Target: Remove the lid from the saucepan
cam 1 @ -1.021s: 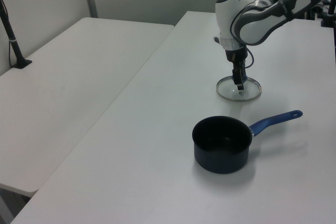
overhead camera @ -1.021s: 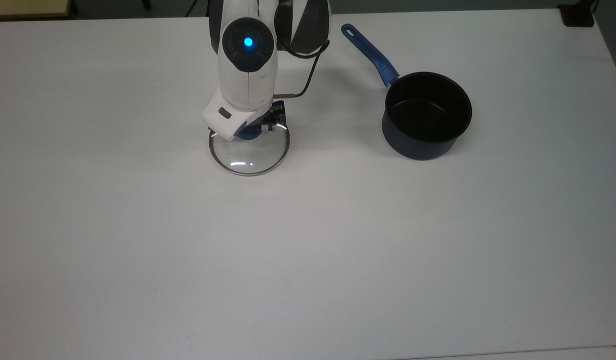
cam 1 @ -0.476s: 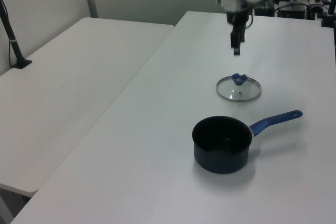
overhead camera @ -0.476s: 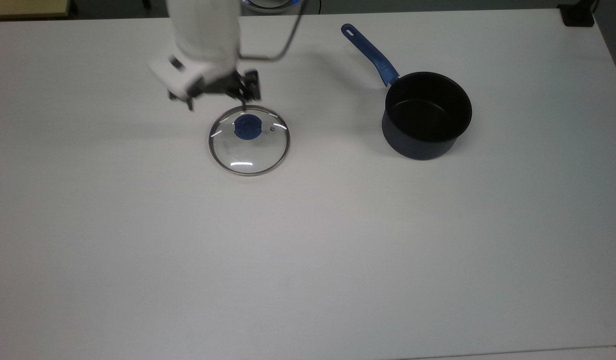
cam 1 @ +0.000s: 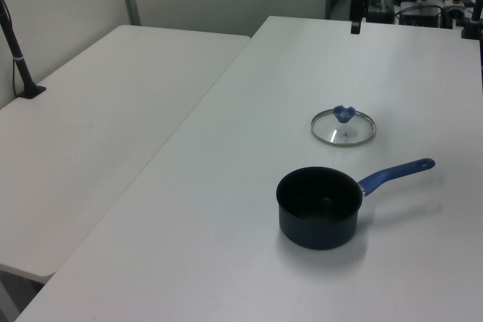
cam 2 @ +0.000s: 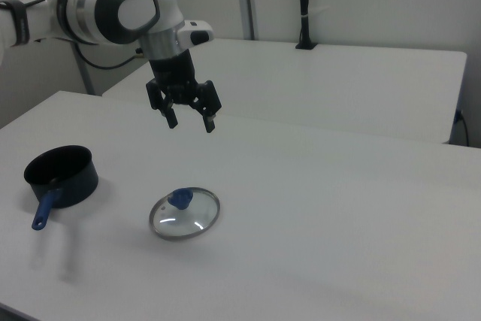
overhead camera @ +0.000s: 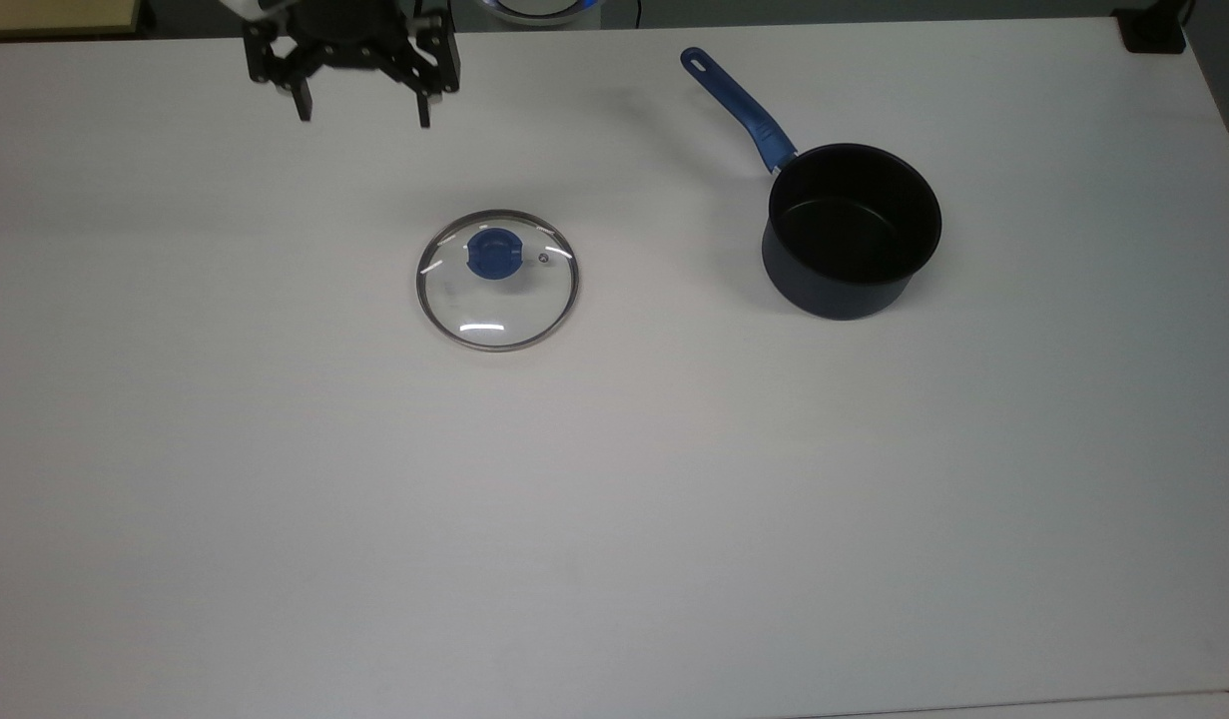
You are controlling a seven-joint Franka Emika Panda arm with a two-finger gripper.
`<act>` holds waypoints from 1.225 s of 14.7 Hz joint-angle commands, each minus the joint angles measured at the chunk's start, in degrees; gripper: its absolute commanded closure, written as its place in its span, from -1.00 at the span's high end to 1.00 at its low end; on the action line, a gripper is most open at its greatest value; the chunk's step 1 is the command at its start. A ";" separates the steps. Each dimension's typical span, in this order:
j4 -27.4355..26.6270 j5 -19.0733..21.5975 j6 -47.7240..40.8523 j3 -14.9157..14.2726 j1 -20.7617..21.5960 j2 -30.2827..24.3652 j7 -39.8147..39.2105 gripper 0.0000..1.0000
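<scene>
Now that the gripper [cam 2: 189, 121] has released and risen, fingers wide and empty, the lid [overhead camera: 497, 280] lies well below them, apart from the saucepan [overhead camera: 852, 230]: done.

The top view looks straight down on the worktop [overhead camera: 614, 499] from high above. The left view and right view look down slantwise from opposite ends, farther off. All three share the lid [overhead camera: 497, 279] and saucepan [overhead camera: 852, 230].
</scene>
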 commanded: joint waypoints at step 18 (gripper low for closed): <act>1.84 -0.20 -2.25 0.11 -2.24 -0.30 -1.28 1.00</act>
